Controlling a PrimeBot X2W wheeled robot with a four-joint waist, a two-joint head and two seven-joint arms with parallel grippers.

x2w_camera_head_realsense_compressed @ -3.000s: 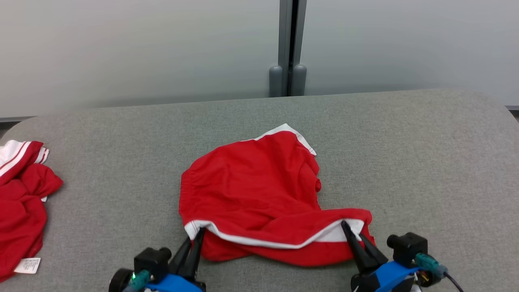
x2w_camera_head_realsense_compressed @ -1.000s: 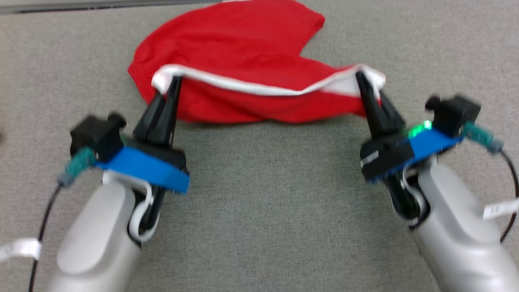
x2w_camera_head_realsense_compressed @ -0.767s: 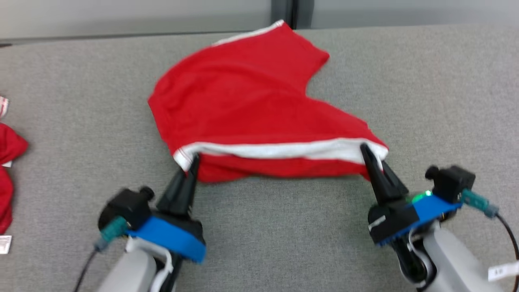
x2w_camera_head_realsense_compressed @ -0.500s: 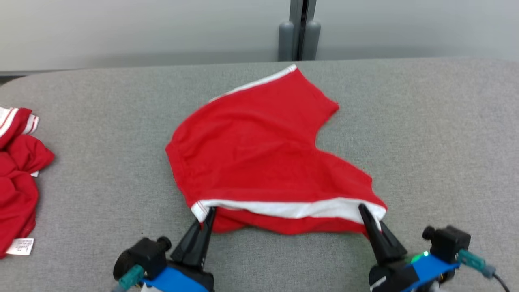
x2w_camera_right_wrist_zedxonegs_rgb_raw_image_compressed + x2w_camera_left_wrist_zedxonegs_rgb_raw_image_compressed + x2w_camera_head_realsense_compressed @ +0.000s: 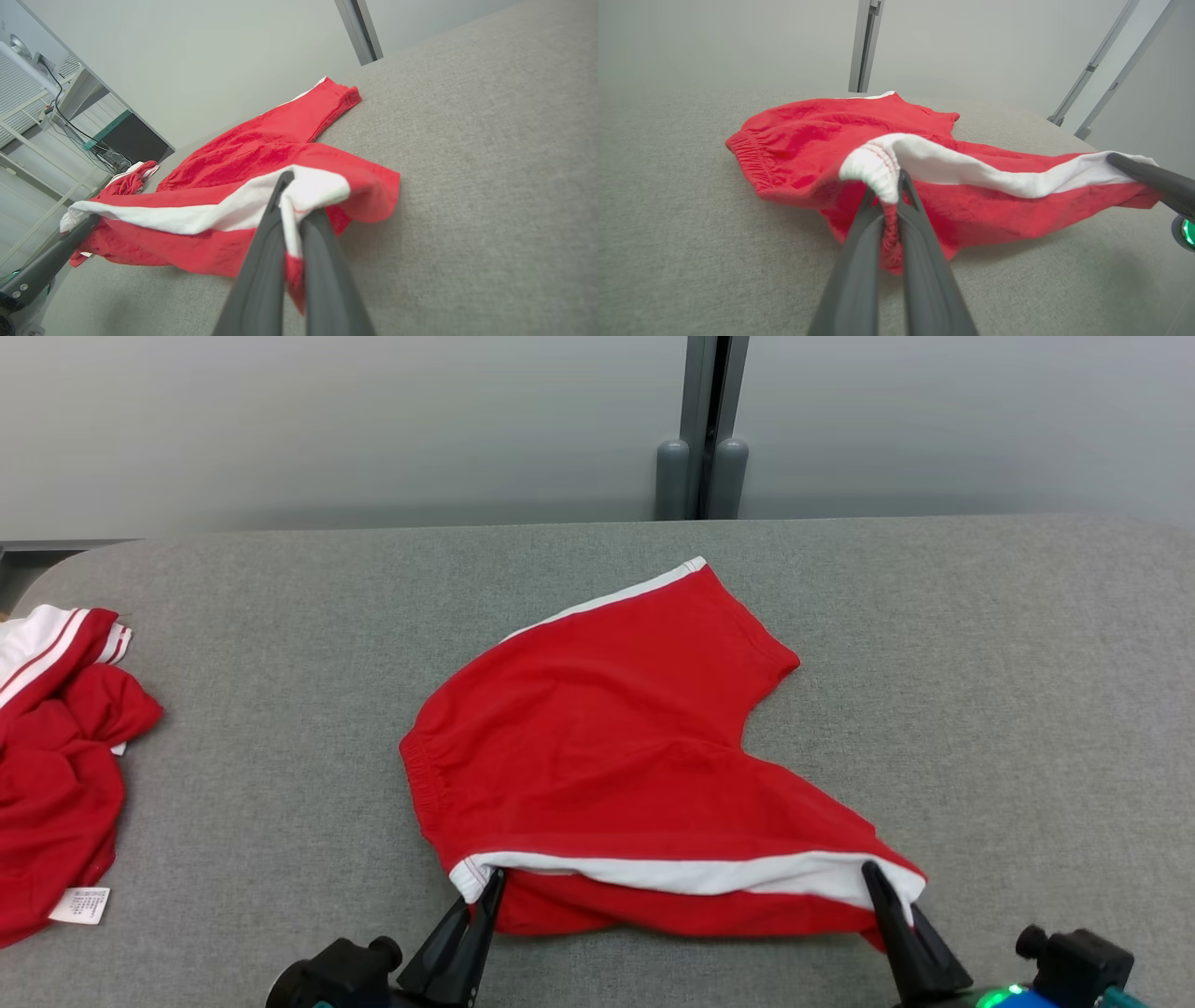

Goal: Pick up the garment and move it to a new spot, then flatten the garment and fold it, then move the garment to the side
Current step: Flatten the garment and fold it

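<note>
Red garment (image 5: pixel 607 747), lifted a second ago, now lies spread mid-frame on the grey surface (image 5: pixel 980 663), its white-banded near edge clamped in left tool (image 5: pixel 493 882) and right tool (image 5: pixel 876 877) at lower frame, so flattening looks under way.

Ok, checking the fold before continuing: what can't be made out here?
- Underside of the red fabric shorts with white trim: head view, under the top layer.
- Print on the crumpled red garment's small white label: head view, too small.
- Left gripper and right gripper bodies: head view, cut by bottom edge.

Left claw (image 5: pixel 493 881), right claw (image 5: pixel 872 874): dark, tapered.
</note>
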